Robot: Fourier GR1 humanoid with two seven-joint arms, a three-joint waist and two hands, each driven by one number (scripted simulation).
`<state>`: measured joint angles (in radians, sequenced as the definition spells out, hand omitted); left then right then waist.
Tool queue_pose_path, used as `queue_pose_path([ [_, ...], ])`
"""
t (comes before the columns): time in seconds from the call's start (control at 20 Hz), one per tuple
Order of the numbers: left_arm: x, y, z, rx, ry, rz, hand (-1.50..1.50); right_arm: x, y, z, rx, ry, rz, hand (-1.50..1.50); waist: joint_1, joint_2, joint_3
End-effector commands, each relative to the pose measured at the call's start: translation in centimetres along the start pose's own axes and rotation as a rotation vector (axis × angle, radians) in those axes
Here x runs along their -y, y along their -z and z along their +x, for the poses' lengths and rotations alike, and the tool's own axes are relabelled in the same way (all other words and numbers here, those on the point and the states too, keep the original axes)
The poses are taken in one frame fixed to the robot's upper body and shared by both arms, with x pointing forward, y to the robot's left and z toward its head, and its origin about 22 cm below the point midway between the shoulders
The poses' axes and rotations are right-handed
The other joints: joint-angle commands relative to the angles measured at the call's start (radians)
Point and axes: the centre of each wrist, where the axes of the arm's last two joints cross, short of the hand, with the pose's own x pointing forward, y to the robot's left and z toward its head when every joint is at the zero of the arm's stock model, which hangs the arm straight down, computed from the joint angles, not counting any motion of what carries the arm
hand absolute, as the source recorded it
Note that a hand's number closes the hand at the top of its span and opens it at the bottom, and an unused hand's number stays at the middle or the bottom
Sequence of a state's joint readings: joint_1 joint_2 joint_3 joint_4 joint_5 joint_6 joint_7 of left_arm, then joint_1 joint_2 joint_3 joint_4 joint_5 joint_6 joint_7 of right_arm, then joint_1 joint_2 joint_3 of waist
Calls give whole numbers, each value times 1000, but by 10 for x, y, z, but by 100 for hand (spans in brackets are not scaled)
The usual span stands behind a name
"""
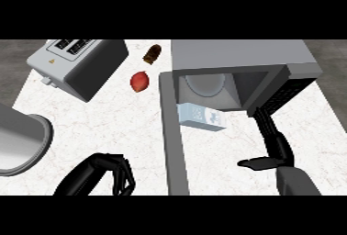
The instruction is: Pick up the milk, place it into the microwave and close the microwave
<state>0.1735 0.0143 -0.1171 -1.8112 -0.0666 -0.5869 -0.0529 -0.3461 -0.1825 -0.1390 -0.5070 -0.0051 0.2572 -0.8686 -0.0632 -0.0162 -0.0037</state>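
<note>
The milk (201, 116) lay at the mouth of the open microwave (240, 64), its door (175, 137) swung out toward me. My right hand (271, 156) reached beside it, fingers straight, holding nothing. My left hand (108, 172) hung low over the table (129, 124), fingers curled on nothing.

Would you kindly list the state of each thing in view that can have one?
Microwave: open, door swung wide.
Milk carton: lying at the microwave's mouth, not held.
Right hand: open, fingers straight, beside the carton.
Left hand: shut, holding nothing.
Toaster: slots empty.
</note>
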Motion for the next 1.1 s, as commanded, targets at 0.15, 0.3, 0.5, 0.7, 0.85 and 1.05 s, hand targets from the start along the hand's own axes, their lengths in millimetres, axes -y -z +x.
queue_pose_path([
  [0.15, 17, 40, -15, 4, 75, -112, 150, 34, -75, 13, 28, 1, -56, -150, 4, 5, -1],
  [0.3, 25, 50, -27, 3, 77, -122, 150, 56, -105, 35, 54, 15, -42, -150, 12, 8, -1],
  [0.5, 52, 71, -42, 21, 139, -142, 150, 67, -136, 60, 56, 38, -28, -150, 17, 12, 0],
  [0.7, 78, 93, -51, 45, 111, -180, 150, 83, -133, 96, 152, 38, -24, -150, 25, 15, 1],
  [0.85, 114, 91, -63, -37, 103, -270, 150, 77, -124, 108, 179, 77, 65, -150, 15, 16, 1],
  [1.05, 143, 97, -69, -56, 90, -253, 150, 77, -111, 133, 228, 122, 107, -150, 8, 19, 1],
])
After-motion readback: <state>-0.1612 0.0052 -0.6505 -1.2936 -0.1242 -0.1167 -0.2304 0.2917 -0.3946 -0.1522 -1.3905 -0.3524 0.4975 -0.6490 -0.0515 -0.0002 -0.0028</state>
